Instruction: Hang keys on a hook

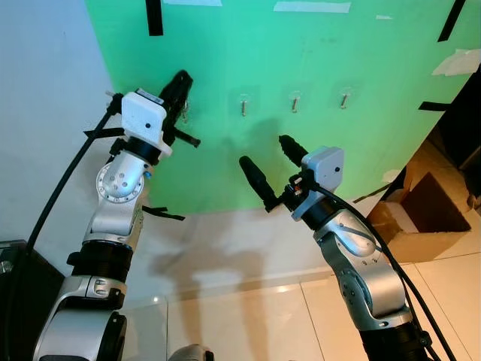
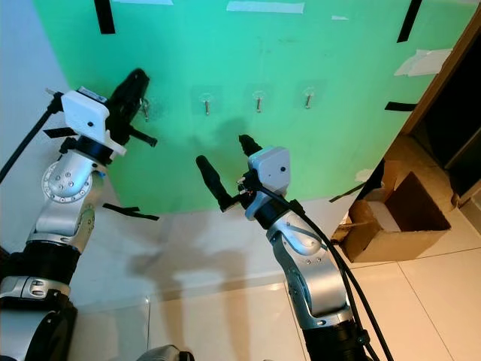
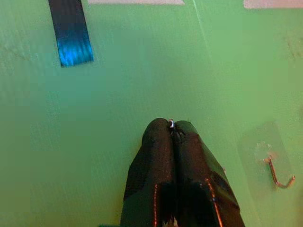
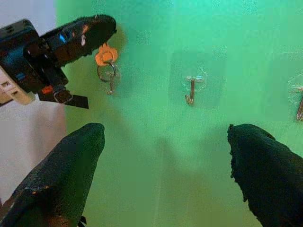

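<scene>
**Q:** Right wrist view: where is the key, and why is it held there?

**A:** My left gripper (image 4: 102, 26) is raised to the green board (image 4: 189, 156). Its fingers are clenched on an orange key tag (image 4: 105, 53), from which a metal ring (image 4: 107, 72) hangs. The ring lies over the leftmost hook (image 4: 110, 87), touching or just in front of it; I cannot tell whether it has seated on the hook. I hold the tag by its top so that the ring hangs free below the fingertips and can drop over the hook's upturned tip.

**Q:** What does the left wrist view confirm?

**A:** The two fingers are pressed together, with a small glint of metal pinched at the tips. A neighbouring hook (image 3: 276, 171) on its clear adhesive pad shows beside them.

**Q:** Why is the right arm positioned as it is?

**A:** My right gripper (image 1: 272, 165) stands well apart from the board, fingers released and spread wide, holding nothing. It is aimed at the row of hooks, so its wrist camera gives a side look at the hanging point.

**Q:** What does the next move require?

**A:** In my judgement, a check that the ring is on the hook, then release. Opening early would drop the key to the floor (image 1: 248, 316).
</scene>
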`<state>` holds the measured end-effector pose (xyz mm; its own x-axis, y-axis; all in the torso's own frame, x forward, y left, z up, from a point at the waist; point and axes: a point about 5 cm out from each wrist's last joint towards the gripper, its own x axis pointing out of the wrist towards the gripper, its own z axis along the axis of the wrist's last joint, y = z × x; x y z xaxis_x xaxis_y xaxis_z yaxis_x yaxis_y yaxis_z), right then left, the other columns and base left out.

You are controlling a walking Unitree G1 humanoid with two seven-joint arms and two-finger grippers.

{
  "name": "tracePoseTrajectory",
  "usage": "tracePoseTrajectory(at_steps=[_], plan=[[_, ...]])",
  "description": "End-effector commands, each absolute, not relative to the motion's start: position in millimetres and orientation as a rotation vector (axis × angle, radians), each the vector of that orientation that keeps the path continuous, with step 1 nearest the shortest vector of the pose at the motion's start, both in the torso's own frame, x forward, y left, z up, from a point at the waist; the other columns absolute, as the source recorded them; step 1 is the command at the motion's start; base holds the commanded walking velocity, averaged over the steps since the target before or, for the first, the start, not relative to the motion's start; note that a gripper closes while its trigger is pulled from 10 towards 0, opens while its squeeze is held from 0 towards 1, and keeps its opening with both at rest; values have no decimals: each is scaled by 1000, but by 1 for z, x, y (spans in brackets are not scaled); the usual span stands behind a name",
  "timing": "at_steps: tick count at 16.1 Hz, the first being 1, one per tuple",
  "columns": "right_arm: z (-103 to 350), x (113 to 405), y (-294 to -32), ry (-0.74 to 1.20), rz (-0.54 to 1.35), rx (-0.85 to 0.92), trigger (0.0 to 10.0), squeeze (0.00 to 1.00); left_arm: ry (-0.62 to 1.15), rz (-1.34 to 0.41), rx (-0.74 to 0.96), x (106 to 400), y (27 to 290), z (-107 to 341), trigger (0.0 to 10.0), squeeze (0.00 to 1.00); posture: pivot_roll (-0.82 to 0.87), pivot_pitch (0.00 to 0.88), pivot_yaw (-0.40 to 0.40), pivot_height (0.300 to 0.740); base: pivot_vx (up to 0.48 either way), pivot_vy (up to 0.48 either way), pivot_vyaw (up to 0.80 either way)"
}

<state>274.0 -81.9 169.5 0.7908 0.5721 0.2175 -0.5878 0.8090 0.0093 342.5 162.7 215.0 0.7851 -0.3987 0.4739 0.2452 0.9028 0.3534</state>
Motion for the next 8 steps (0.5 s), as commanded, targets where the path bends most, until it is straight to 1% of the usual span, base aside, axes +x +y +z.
tracePoseTrajectory(at_steps=[1, 8], plan=[[170, 273, -84, -217, 617, 63, 10000, 0, -540, -352, 270, 343, 165, 208, 10000, 0, 11, 0, 5, 740, 0, 0, 0], [170, 272, -79, -215, 631, 62, 10000, 0, -496, -356, 258, 340, 171, 198, 10000, 0, 20, 0, 2, 740, 0, 0, 0]])
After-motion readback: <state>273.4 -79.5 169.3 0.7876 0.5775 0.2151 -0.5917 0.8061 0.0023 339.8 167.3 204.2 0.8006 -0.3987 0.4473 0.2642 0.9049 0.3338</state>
